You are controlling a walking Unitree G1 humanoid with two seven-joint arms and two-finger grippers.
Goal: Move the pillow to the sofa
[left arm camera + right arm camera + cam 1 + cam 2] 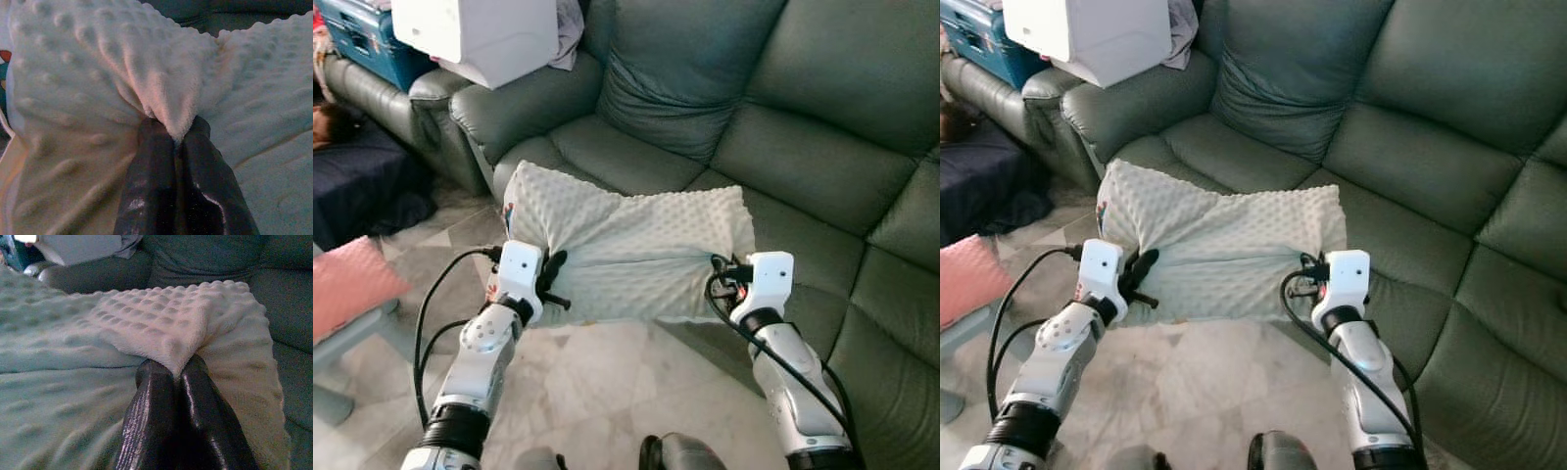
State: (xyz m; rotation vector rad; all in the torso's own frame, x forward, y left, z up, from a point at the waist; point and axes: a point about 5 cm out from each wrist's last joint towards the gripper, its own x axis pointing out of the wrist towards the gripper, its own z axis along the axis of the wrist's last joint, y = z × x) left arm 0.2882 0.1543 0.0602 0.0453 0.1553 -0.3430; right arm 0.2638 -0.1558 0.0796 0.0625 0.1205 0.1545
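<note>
pillow (626,250) pinched between left claw (177,137) and right claw (177,368) in front of sofa (803,147).

Silver arms, white wrist housings, black cables

Pillow (626,245): pale, plush cloth, raised dots all over, matt; fabric puckers into soft folds where pinched.

Left gripper (176,139), right gripper (177,369): fingers (151,421) black, smooth, semi-gloss with light streaks, some scuffing on the left pair. Wrist housings white glossy plastic; forearms silver, metallic sheen; cables black, rubbery.

Sofa (822,127): grey-green leather or leather-look, smooth, low sheen, creased at cushion seams.

Floor (597,392): pale marbled tile, polished, faintly reflective.

Pink cushion (347,284): textured matt cloth.

White box (475,34): smooth, matt.

Blue case (362,34): hard, shiny plastic.
</note>
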